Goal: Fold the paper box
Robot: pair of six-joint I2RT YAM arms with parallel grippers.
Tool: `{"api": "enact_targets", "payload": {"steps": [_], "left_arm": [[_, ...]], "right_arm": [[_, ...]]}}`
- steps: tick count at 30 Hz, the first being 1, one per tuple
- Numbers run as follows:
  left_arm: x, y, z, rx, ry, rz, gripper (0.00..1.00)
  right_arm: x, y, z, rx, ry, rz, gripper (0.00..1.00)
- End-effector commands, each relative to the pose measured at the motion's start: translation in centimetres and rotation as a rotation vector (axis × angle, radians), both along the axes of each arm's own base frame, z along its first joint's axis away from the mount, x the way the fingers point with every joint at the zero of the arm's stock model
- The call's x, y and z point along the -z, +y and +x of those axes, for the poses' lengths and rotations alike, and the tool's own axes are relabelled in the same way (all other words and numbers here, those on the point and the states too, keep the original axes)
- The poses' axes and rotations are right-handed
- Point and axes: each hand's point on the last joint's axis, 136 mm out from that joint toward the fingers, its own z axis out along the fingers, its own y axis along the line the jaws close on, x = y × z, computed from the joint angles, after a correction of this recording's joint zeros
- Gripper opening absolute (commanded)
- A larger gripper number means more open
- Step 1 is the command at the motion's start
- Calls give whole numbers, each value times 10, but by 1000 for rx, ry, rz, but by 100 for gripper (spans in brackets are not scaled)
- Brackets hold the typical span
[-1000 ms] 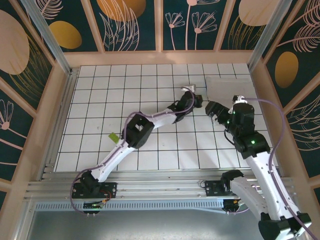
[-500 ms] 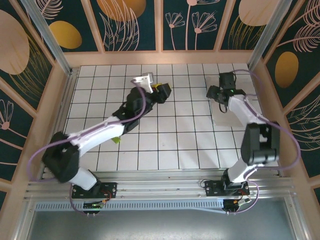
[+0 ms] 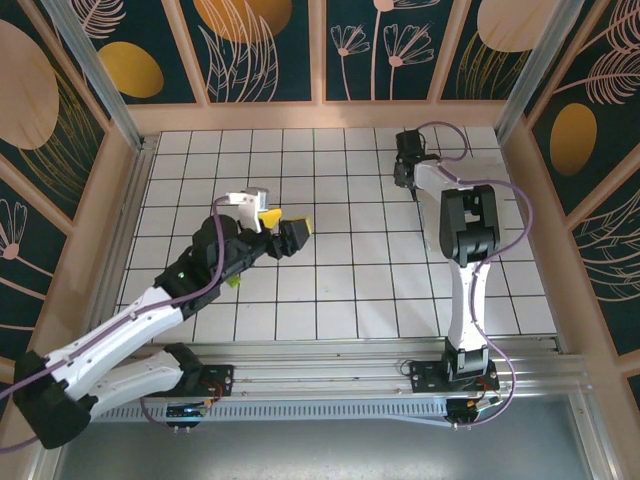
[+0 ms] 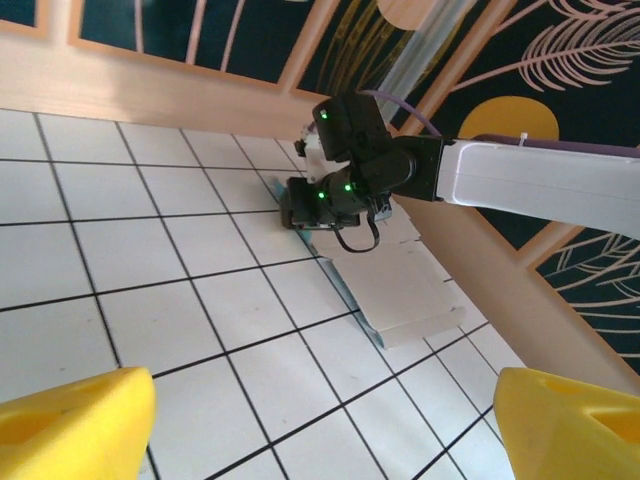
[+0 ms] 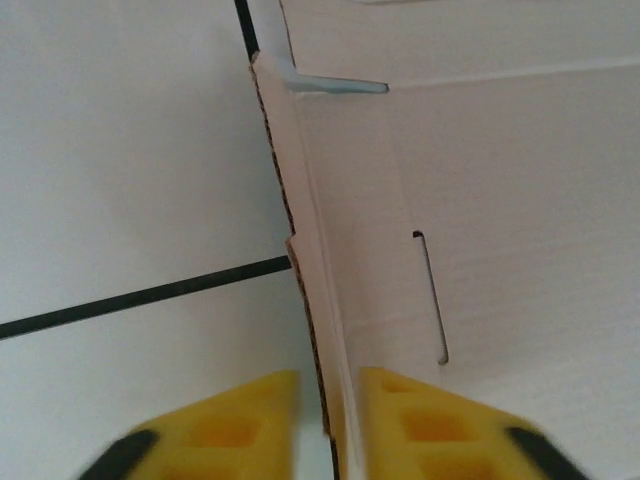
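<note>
Hovering over the left-centre of the white tiled table [image 3: 330, 290], the left gripper [image 3: 284, 224] hangs with its yellow fingertips [image 4: 70, 420] spread wide and nothing between them. Just beside its arm, a tiny yellow-green piece [image 3: 232, 280] lies on a tile. Further right, toward the far right corner, the paper box [image 4: 405, 285] seems to lie flat with its white inside facing up and a sliver of turquoise along its left edge. From above it is hard to tell apart from the white tiles. The right gripper [image 5: 328, 425] sits at the box's left edge — its yellow pads [image 5: 420, 430] are pinched narrow on a thin raised cardboard flap.
</note>
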Motion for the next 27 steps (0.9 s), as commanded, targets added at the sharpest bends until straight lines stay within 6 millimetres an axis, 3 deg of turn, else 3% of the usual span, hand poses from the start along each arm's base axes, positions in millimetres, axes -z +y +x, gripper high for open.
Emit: {"api": "enact_targets", "payload": {"steps": [1, 4, 6, 9, 11, 14, 17, 20, 22, 24, 27], "left_arm": [[16, 20, 0, -85, 32, 41, 88], [17, 34, 3, -159, 46, 42, 88], [18, 45, 6, -218, 63, 70, 88], [20, 62, 12, -309, 78, 119, 88], [20, 70, 16, -342, 89, 131, 88], [22, 72, 23, -317, 111, 105, 87], [36, 77, 39, -299, 178, 98, 87], [49, 81, 62, -268, 254, 61, 87], [59, 85, 77, -274, 289, 58, 87], [65, 84, 91, -255, 313, 49, 88], [78, 80, 111, -228, 358, 67, 90]], "right_arm": [[-20, 7, 6, -21, -12, -53, 1], [-53, 49, -1, -67, -71, 18, 0], [-78, 90, -13, -82, -123, 122, 0], [-95, 151, -33, -104, -168, 318, 0], [-96, 201, -49, -130, -175, 419, 0], [-89, 252, -67, -125, -164, 509, 0], [-79, 299, -87, -122, -159, 588, 0], [-62, 327, -103, -121, -129, 645, 2], [-62, 331, -103, -139, -134, 670, 16], [-80, 335, -100, -194, -125, 733, 34], [-124, 319, -106, -240, -132, 764, 41]]}}
